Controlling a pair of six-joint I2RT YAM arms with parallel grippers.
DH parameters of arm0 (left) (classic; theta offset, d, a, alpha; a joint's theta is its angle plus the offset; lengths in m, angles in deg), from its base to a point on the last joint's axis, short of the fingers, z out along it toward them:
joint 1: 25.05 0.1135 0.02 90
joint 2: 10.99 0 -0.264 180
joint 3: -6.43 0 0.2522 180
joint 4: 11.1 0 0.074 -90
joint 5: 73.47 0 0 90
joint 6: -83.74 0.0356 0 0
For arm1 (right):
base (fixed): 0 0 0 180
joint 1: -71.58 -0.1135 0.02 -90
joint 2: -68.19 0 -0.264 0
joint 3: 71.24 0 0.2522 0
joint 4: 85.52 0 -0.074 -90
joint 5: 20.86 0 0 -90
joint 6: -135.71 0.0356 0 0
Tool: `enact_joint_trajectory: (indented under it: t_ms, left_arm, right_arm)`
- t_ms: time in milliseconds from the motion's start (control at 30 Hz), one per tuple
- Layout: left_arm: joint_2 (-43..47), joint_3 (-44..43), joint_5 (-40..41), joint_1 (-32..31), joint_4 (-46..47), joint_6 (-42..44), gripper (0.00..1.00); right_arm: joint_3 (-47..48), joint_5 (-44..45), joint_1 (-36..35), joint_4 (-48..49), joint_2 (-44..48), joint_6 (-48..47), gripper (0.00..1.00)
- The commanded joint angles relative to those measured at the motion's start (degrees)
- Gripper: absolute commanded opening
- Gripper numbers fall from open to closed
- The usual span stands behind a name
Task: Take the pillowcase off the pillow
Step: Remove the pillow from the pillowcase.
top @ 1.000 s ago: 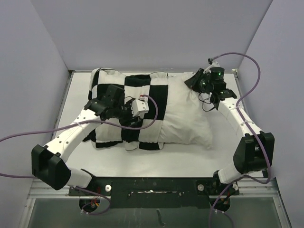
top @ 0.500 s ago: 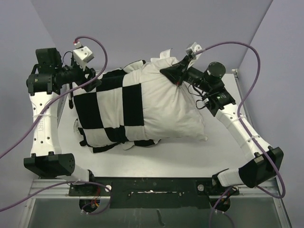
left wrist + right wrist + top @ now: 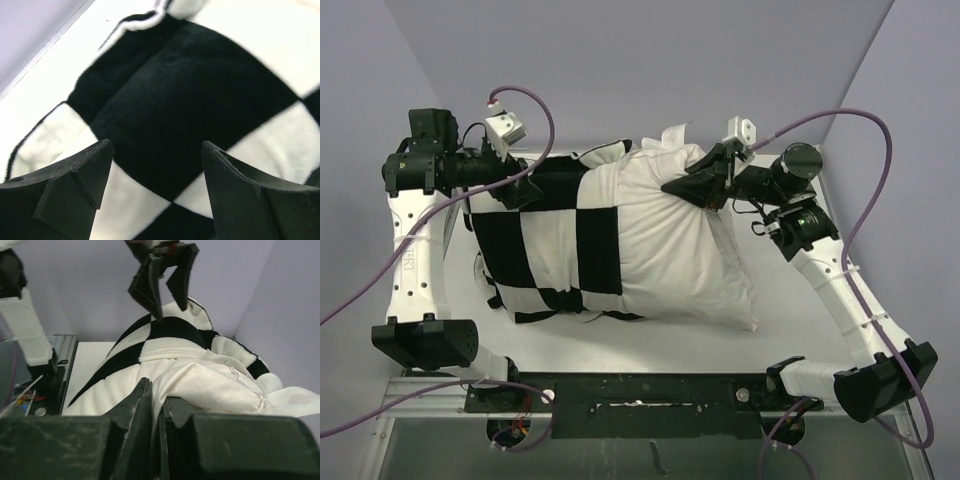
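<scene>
The pillow [image 3: 690, 260] lies across the table with its right half bare. The checkered pillowcase [image 3: 550, 250] covers its left half. My right gripper [image 3: 692, 190] is shut on a fold of the pillow's white fabric at its far edge and holds it raised; the right wrist view shows the fabric [image 3: 220, 385] pinched at my right gripper [image 3: 159, 395]. My left gripper [image 3: 525, 190] is open and empty, just above the pillowcase's far left corner. In the left wrist view my left gripper [image 3: 155, 150] hovers over a black square of the pillowcase [image 3: 175, 100].
The white table [image 3: 650, 350] is boxed in by lavender walls at the back [image 3: 640, 70] and on both sides. Purple cables [image 3: 545, 110] loop over both arms. The arm bases sit at the near edge.
My left arm swung from the pillow's middle to its far left corner. My right gripper lifted the pillow's far edge and drew it slightly left. More white pillow shows outside the case.
</scene>
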Motion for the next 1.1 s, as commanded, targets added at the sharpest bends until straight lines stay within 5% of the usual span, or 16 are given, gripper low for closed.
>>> enact_joint_trajectory:
  t_ms: [0, 333, 533, 733, 800, 833, 967, 1067]
  left_arm:
    - [-1.0, -3.1, -1.7, 0.6, 4.2, -3.3, 0.71]
    - [-7.2, -10.9, -4.2, -4.1, 0.9, -6.0, 0.73]
    - [-11.6, -11.2, -4.2, -11.7, -10.7, 0.2, 0.77]
    - [-19.9, -20.1, -9.9, -11.4, -26.3, 5.1, 0.77]
    - [-21.4, -22.1, -10.5, -11.5, -30.2, 6.1, 0.97]
    - [-21.3, -21.9, -10.4, -11.4, -29.1, 5.4, 0.98]
    - [-18.8, -18.4, -10.1, -12.4, -24.3, 4.6, 0.97]
    - [-17.1, -14.2, -7.5, -14.6, -25.2, 8.1, 0.75]
  right_arm:
    - [1.7, -12.9, -1.9, 8.1, 9.0, -0.5, 0.00]
    - [1.4, -16.2, -5.7, -17.4, 14.5, -15.3, 0.00]
    - [7.9, -11.0, -9.7, -39.5, 12.2, -31.2, 0.00]
    - [10.3, -8.9, -12.1, -45.4, 12.3, -35.2, 0.00]
    - [10.6, -8.9, -12.4, -45.9, 12.4, -35.7, 0.00]
    - [10.8, -8.9, -12.6, -46.0, 12.4, -35.7, 0.00]
    - [11.2, -7.3, -13.8, -46.5, 12.1, -36.2, 0.00]
    - [10.9, -5.3, -14.0, -46.2, 12.5, -36.4, 0.00]
